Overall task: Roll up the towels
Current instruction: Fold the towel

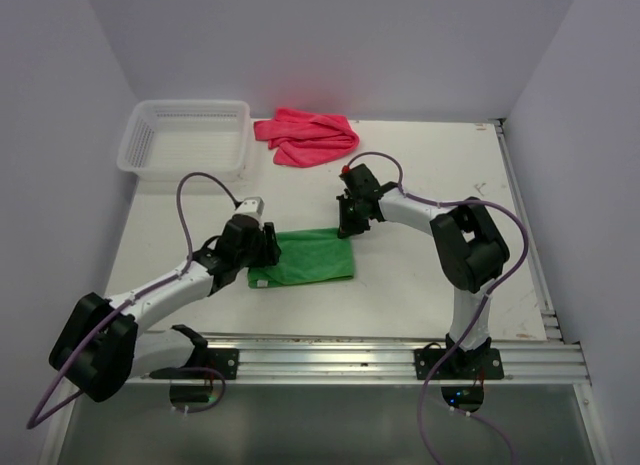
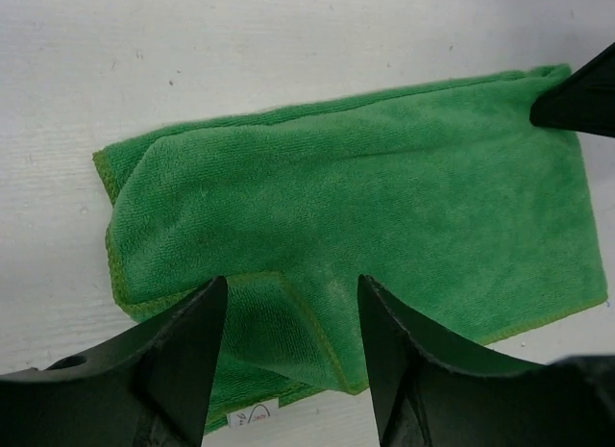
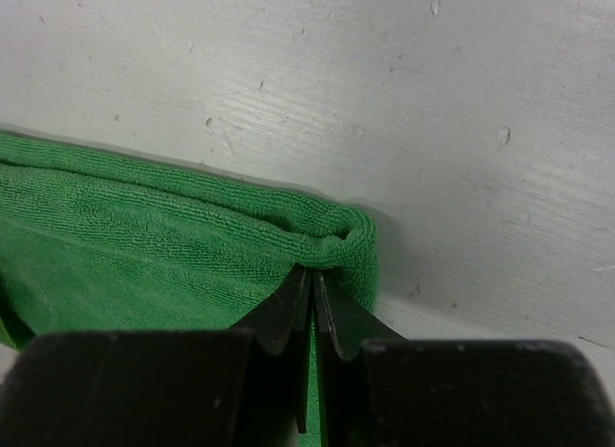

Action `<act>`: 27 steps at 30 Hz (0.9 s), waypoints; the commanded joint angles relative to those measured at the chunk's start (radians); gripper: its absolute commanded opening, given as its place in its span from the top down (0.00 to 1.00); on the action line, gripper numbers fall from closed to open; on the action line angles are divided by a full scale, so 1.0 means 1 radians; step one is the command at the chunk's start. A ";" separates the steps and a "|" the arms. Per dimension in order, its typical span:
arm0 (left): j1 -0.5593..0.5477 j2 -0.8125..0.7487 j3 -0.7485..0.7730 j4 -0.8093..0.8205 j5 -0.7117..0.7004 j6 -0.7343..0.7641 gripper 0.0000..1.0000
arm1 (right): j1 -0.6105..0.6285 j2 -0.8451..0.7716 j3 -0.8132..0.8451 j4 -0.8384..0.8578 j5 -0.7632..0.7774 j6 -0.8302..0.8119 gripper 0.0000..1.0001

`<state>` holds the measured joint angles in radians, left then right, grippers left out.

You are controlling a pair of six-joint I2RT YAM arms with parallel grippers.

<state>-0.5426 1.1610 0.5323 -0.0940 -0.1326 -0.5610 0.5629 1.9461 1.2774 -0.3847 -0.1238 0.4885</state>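
Both sets of fingers meet one green towel (image 1: 305, 257) at mid-desk (image 1: 300, 200): the right fingers (image 3: 279, 317) are pinched tight on its folded far-right corner, while the left fingers (image 2: 163, 360) stand wide apart over its left edge. Farther back lie a pink towel (image 1: 305, 137) and a basket (image 1: 185, 135).

We take this for a robotics lab cell rather than a home or a shop. Plain white panels (image 1: 330, 45) close in a bare white table (image 1: 390, 297) at 9, 12 and 3 o'clock. At 6 o'clock an aluminium rail (image 1: 330, 360) carries the bolted bases of the left arm (image 1: 160, 290) and the right arm (image 1: 470, 247), and purple cables (image 1: 180, 207) loop loose over them. The only props we see are a white plastic basket (image 1: 190, 165) at 10 o'clock, a pink towel (image 1: 305, 137) at 12 and a green towel (image 1: 305, 257) at the centre.
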 commanded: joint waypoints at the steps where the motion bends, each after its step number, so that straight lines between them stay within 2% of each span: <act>1: -0.011 0.041 0.024 0.053 -0.002 0.032 0.40 | 0.000 0.050 -0.007 0.006 0.001 -0.024 0.94; 10: -0.023 0.143 0.063 -0.016 -0.041 0.041 0.53 | 0.000 0.074 -0.016 0.006 0.000 -0.030 0.94; 12: -0.031 0.126 0.061 -0.055 -0.059 0.023 0.58 | 0.000 0.076 -0.016 0.006 0.003 -0.031 0.94; 16: -0.045 0.077 0.054 -0.111 -0.110 0.001 0.62 | -0.001 0.080 -0.015 0.003 0.006 -0.031 0.95; 27: -0.065 -0.023 -0.006 -0.227 -0.156 -0.077 0.69 | -0.001 0.096 -0.006 0.000 0.007 -0.031 0.95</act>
<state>-0.5983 1.1831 0.5468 -0.2825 -0.2619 -0.5861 0.5560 1.9625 1.2842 -0.3737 -0.1520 0.4843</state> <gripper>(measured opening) 0.317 0.055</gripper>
